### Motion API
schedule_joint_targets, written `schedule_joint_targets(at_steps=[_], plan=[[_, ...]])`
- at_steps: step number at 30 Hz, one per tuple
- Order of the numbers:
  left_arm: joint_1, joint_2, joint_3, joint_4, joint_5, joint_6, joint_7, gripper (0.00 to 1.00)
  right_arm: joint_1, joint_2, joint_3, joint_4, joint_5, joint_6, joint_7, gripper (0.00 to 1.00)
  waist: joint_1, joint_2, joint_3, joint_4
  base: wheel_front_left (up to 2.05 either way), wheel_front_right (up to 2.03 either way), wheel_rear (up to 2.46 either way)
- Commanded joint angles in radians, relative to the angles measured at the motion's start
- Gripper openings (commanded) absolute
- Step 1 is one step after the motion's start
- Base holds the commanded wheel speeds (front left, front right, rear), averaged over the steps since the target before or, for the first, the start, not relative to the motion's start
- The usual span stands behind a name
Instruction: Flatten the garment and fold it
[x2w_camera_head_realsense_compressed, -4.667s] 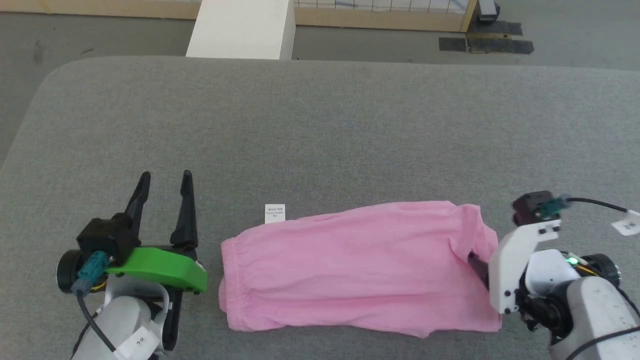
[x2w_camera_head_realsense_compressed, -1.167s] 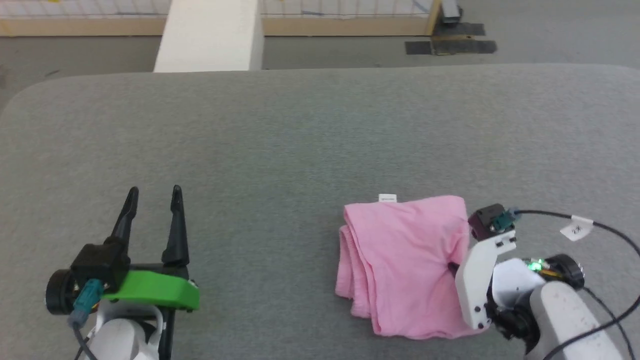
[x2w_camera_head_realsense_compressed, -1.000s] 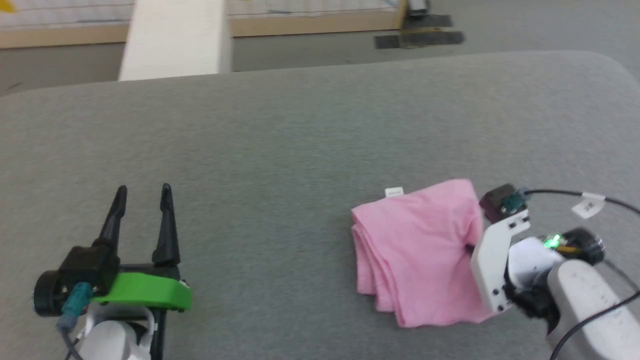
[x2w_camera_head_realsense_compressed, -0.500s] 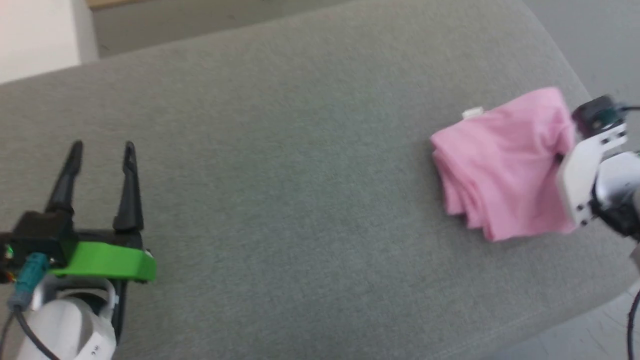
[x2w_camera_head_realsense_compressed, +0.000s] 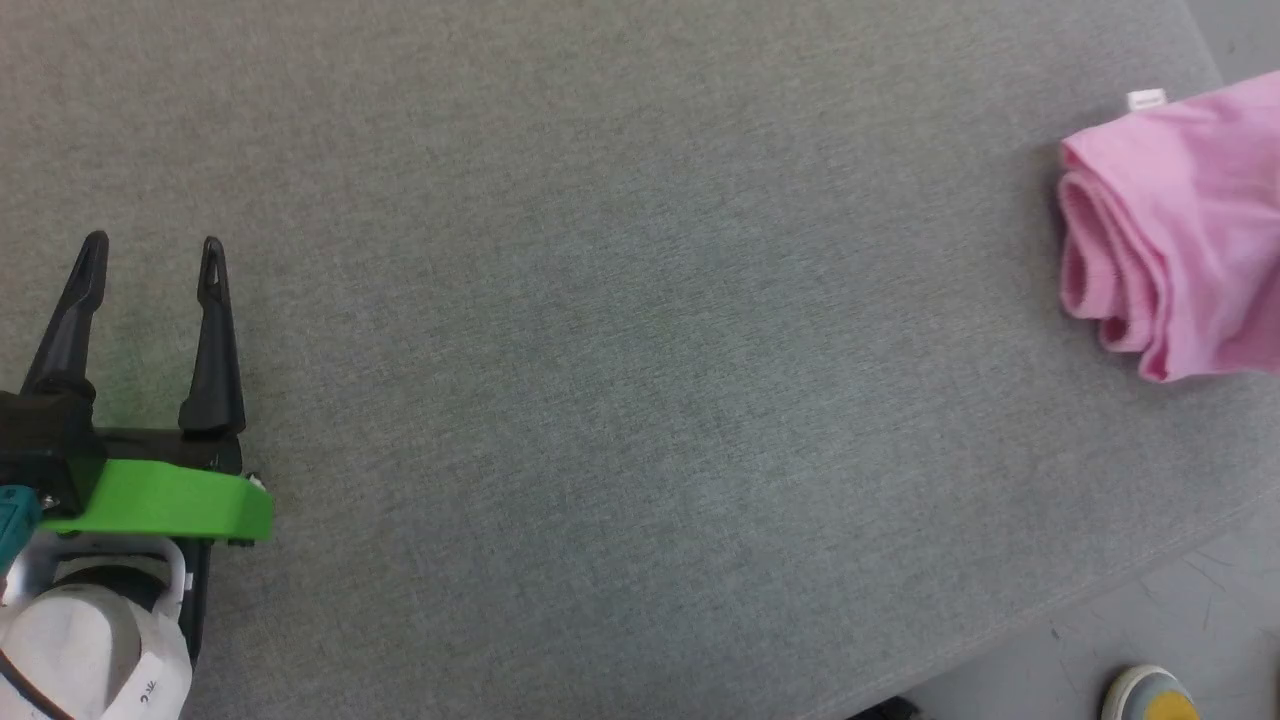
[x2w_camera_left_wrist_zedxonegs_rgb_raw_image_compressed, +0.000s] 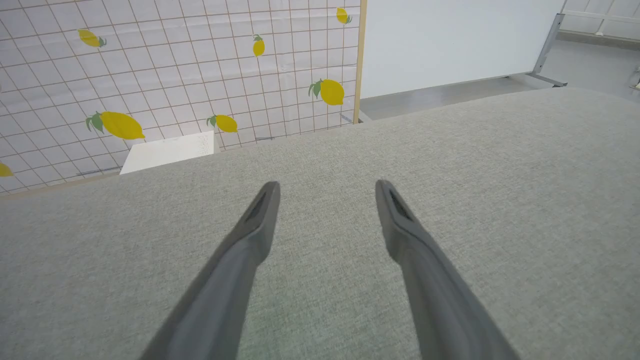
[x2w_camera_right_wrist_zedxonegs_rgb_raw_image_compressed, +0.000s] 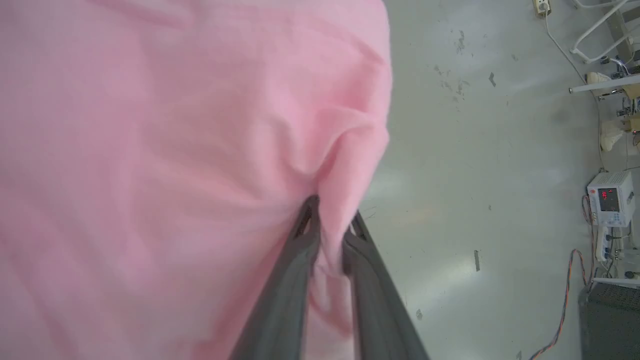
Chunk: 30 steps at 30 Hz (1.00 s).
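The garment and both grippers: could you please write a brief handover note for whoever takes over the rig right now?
Left gripper: open, empty, over the grey padded surface.
Right gripper: shut on a pinch of the garment.
Garment: at the surface's right end, near its edge, white label showing.
Done: folded into layers.
Left: probably release and check that the fold is neat.

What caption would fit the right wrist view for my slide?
The right gripper pinches a fold of the pink garment, with grey floor beyond it.
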Motion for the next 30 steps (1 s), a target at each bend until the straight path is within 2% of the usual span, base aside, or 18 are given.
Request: schedule_joint_targets(at_steps=[1,7,11,12,13,17,18,22,30], plan=[[-0.007,0.008,0.001,-0.007,0.005,0.008,0.002,1.0,-0.023,-0.004,-0.023,0.016,-0.023,-0.002,-0.021,1.0,-0.0001,-0.0001,0.022,0.009,0.0,0.0,0.0],[-0.012,-0.011,-0.012,0.02,-0.003,0.013,-0.022,1.0,-0.034,-0.008,-0.099,0.031,-0.073,-0.002,-0.137,1.0,-0.0001,-0.0001,-0.016,0.033,0.0,0.0,0.0],[-0.012,-0.042,-0.029,0.069,-0.019,0.013,-0.064,1.0,-0.038,-0.028,-0.108,-0.028,-0.067,-0.002,-0.251,1.0,-0.0001,-0.0001,-0.091,0.067,0.0,0.0,0.0],[-0.012,-0.051,-0.035,0.085,-0.024,0.012,-0.079,1.0,-0.038,-0.03,-0.109,-0.052,-0.054,-0.002,-0.275,1.0,-0.0001,-0.0001,-0.116,0.081,0.0,0.0,0.0],[-0.011,-0.074,-0.044,0.125,-0.037,0.01,-0.115,1.0,-0.03,-0.033,-0.104,-0.138,-0.024,-0.002,-0.333,1.0,-0.0001,-0.0001,-0.182,0.118,0.0,0.0,0.0],[-0.022,-0.107,-0.051,0.178,-0.056,0.012,-0.165,1.0,0.007,0.0,-0.104,-0.299,0.036,-0.002,-0.374,1.0,-0.0001,-0.0001,-0.268,0.185,0.0,0.0,0.0],[-0.027,-0.12,-0.054,0.199,-0.062,0.013,-0.181,1.0,0.038,0.042,-0.106,-0.392,0.063,-0.002,-0.373,1.0,-0.0001,-0.0001,-0.304,0.215,0.0,0.0,0.0],[-0.034,-0.142,-0.057,0.231,-0.062,0.023,-0.208,1.0,0.123,0.16,-0.124,-0.556,0.083,-0.002,-0.379,1.0,-0.0001,-0.0001,-0.368,0.278,0.0,0.0,0.0],[-0.037,-0.169,-0.063,0.305,-0.073,0.031,-0.223,1.0,0.291,0.413,-0.186,-0.688,0.001,-0.002,-0.434,1.0,-0.0001,-0.0001,-0.449,0.371,0.0,0.0,0.0]])
